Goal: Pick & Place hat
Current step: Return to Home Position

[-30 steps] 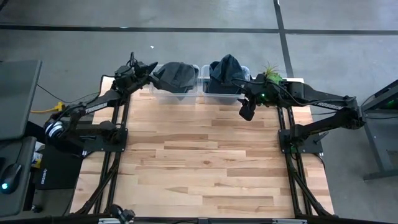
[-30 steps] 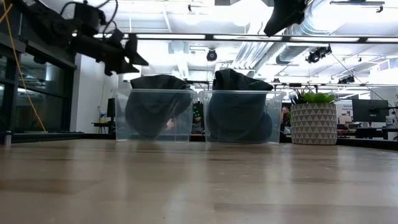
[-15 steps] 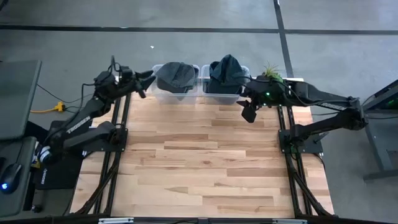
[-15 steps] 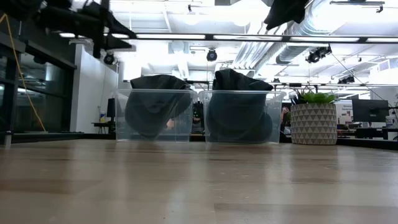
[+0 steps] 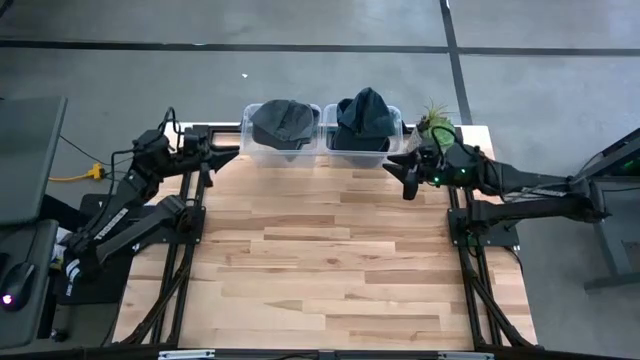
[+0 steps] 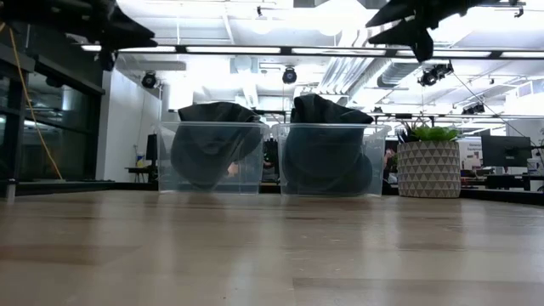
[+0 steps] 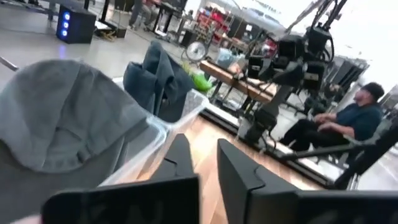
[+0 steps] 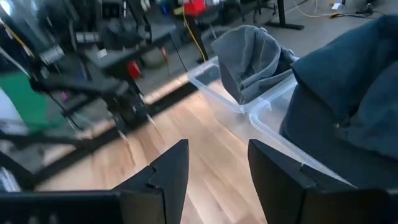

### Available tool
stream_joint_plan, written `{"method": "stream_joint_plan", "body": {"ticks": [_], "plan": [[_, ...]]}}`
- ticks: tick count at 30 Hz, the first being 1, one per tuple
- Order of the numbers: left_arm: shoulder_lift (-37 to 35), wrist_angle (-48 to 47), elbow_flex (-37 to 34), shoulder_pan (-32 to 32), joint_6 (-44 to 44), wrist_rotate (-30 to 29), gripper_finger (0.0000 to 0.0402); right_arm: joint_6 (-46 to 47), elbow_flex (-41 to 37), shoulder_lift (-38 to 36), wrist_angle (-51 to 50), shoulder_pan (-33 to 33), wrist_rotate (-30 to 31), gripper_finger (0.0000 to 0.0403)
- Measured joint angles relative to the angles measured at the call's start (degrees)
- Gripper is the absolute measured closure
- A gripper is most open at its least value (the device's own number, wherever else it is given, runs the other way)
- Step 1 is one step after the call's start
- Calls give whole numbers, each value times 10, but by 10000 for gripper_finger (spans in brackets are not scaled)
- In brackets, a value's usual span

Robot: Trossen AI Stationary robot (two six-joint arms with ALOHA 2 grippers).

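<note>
We see the light wooden surface (image 5: 330, 250) first. Above it hang the left pincer (image 7: 202, 142) and right pincer (image 8: 217, 148), the left nearly closed, the right open, both empty. Farther back, the gray cap (image 5: 283, 120) sits in the left clear plastic bin (image 5: 282, 156). The dark blue cap (image 5: 365, 115) sits in the right clear plastic bin (image 5: 360, 159), near a green plant in a white pot (image 6: 427, 166). Only the left wrist view shows a seated person (image 7: 339, 124).

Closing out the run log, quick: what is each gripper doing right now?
Left gripper: nearly closed, holding nothing, beside the left bin.
Right gripper: open, holding nothing, beside the right bin.

Bright ceiling strip lights (image 6: 280, 51) are glaring overhead, and their pale sheen is spreading across the wooden table (image 6: 255, 255).
</note>
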Motion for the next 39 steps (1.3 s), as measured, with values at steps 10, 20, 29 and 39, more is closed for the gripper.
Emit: {"method": "stream_joint_plan", "body": {"ticks": [10, 20, 29, 39], "plan": [[-92, -109, -19, 0, 22, 49, 401, 70, -127, -82, 131, 0, -4, 256], [-222, -77, -120, 0, -53, 63, 401, 59, -192, -188, 173, 0, 42, 312], [-217, 55, -158, 0, -103, 77, 401, 77, -273, -243, 243, 3, 45, 347], [-218, 228, -224, 0, -193, 63, 401, 47, -407, -293, 464, 4, 71, 397]]}}
